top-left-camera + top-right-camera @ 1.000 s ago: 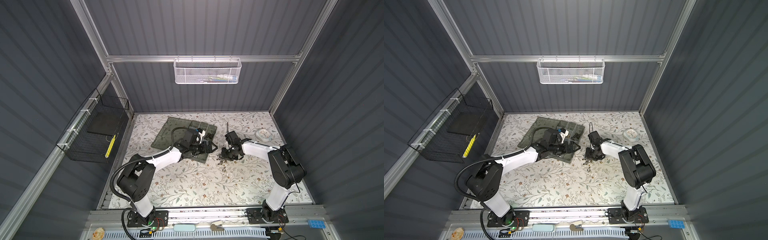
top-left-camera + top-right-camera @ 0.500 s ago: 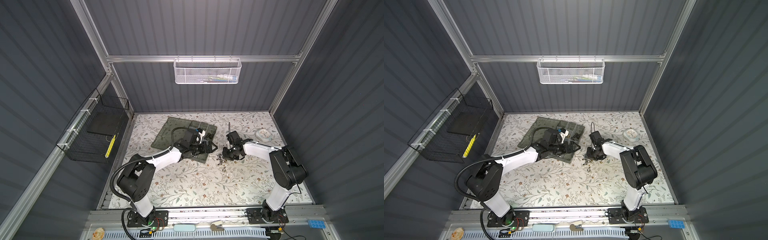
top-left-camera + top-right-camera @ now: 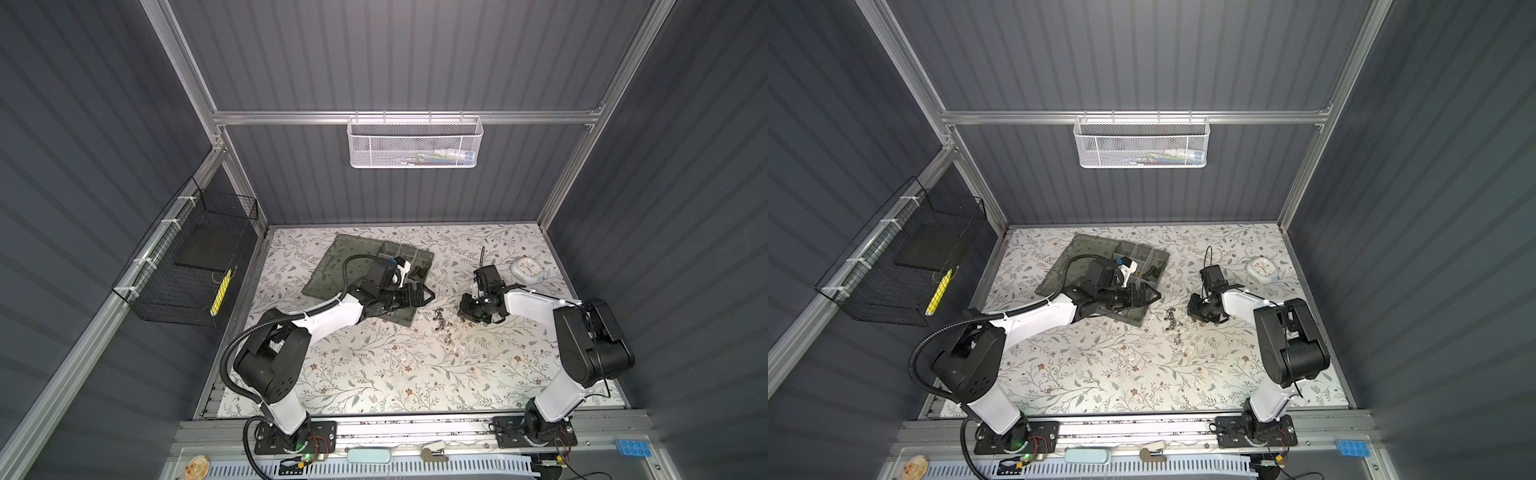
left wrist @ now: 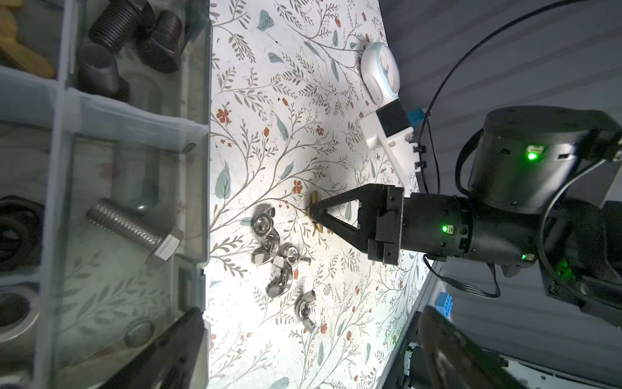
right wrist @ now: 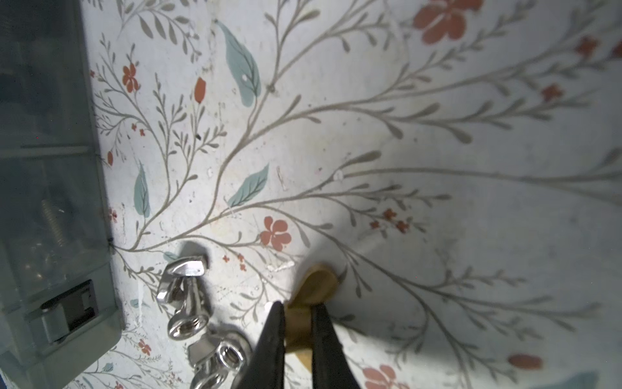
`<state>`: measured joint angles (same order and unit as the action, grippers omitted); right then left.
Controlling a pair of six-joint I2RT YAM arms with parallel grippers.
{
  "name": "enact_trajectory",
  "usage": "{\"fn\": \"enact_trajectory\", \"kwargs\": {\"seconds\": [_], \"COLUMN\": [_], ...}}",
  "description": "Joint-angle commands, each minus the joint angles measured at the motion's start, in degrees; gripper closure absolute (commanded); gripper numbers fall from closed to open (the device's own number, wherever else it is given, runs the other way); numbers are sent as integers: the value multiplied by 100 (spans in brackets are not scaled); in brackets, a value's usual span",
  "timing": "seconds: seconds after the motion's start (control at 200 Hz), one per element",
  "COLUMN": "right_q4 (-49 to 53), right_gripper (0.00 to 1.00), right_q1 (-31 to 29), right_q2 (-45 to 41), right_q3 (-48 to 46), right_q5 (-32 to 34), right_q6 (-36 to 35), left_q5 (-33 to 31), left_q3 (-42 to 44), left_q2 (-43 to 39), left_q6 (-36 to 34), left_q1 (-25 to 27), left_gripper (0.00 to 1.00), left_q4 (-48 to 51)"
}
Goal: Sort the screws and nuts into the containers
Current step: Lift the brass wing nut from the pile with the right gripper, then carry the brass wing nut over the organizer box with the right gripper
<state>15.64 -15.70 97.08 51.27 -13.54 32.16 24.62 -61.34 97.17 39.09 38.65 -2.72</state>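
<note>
Plainly the brass wing nut (image 5: 316,286) is pinched low at the mat by the right gripper (image 5: 298,313), jaws nearly shut, wings along the slot. In a top view the containers (image 3: 405,254) lie about ten o'clock, with silver wing nuts (image 3: 440,324) between. The left gripper (image 3: 422,296) hangs open, empty.

Right tool (image 5: 298,306) shifted slightly rightward across counter (image 3: 374,374) within last 1 second, edging away from cluster of silver nuts (image 3: 439,321). Right arm's elbow (image 3: 594,345) swung outward with it, toward side wall. Jaws drew closer together and now pinch brass-coloured nut (image 5: 316,283), its rounded wing poking out beyond tips in right wrist view.
</note>
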Motion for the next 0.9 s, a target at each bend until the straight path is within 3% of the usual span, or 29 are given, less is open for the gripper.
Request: {"fn": "enact_trajectory", "kwargs": {"seconds": [0.0, 0.355, 0.44, 0.896], "right_q4": [-79, -1, -57, -461], "right_gripper": [95, 95, 95, 94], "right_q1": [23, 25, 24, -109], "right_q2": [-182, -66, 77, 1425], "right_q3": [61, 1242, 1639, 3765], "right_q5": [-77, -509, -908, -1759], "right_q6": [20, 69, 136, 357], "left_q5": [-44, -238, -239, -210], "left_q3": [-194, -229, -227, -309], "left_q2": [4, -180, -206, -453], "left_q6": [-200, -362, -358, -386], "left_q1": [11, -444, -645, -1686], "left_gripper": [0, 0, 0, 0], "left_q4": [182, 320, 320, 403]}}
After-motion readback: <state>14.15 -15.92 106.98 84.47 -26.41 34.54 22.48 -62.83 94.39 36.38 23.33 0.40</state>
